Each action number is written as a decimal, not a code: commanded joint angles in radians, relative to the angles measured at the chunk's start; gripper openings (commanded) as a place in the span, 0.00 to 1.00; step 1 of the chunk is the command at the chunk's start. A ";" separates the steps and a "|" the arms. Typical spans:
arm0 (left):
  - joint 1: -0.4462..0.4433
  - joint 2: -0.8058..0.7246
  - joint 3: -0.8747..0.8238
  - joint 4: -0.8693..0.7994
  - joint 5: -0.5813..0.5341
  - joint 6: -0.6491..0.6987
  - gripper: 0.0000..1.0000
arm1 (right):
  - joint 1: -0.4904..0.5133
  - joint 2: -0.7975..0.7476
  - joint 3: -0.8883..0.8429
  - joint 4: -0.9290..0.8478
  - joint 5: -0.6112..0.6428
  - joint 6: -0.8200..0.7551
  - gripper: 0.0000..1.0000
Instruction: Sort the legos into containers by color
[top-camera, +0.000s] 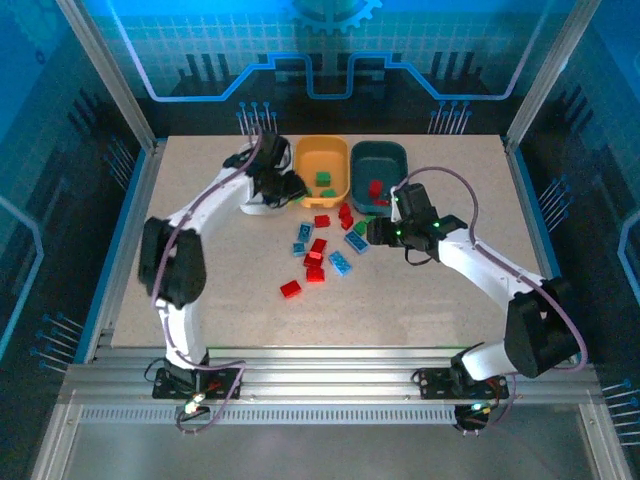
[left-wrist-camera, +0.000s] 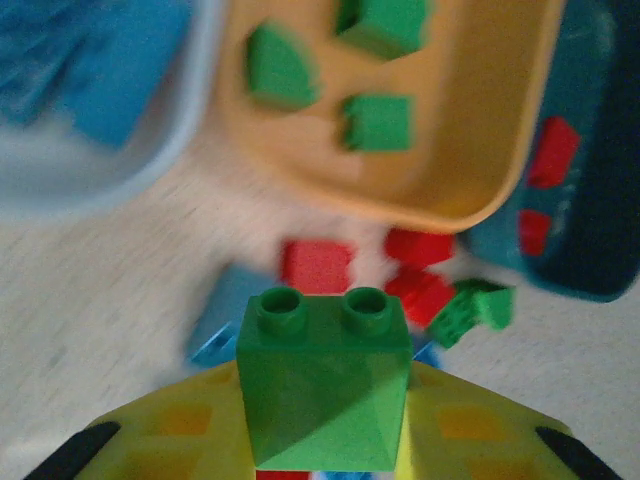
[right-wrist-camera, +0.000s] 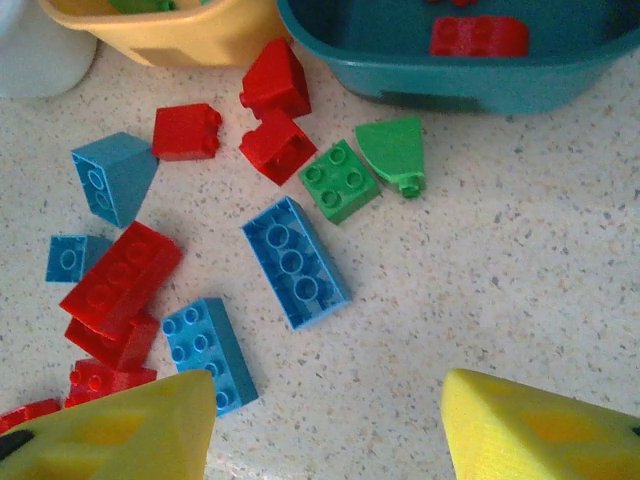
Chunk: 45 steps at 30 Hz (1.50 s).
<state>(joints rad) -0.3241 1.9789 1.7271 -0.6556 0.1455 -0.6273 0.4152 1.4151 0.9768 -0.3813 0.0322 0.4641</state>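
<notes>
Grips green two-stud brick in left pincer, orange-yellow tray just ahead. Holds right pincer wide apart over tabletop, long blue brick just ahead.

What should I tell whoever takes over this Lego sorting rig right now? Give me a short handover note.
Left gripper: shut on a green brick, near the orange tray.
Right gripper: open and empty, above the loose pile on the table.
Done: three green bricks lie in the orange tray, blue bricks in the white tray, red bricks in the teal tray.
Left: drop the held green brick into the orange tray, then sort the pile, which holds red and blue bricks and two green pieces.
</notes>
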 joint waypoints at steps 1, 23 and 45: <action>-0.004 0.160 0.215 -0.054 0.056 0.119 0.15 | -0.019 -0.036 -0.032 0.000 -0.008 0.022 0.62; -0.036 0.481 0.752 -0.163 0.126 0.157 0.66 | -0.040 -0.100 -0.072 -0.026 -0.031 0.022 0.66; 0.195 -0.729 -0.770 0.225 -0.014 -0.107 0.99 | 0.537 0.264 0.249 -0.115 0.199 0.001 0.71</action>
<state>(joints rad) -0.2031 1.3602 1.2022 -0.5129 0.1448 -0.5892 0.9115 1.5875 1.1542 -0.4706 0.1955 0.4713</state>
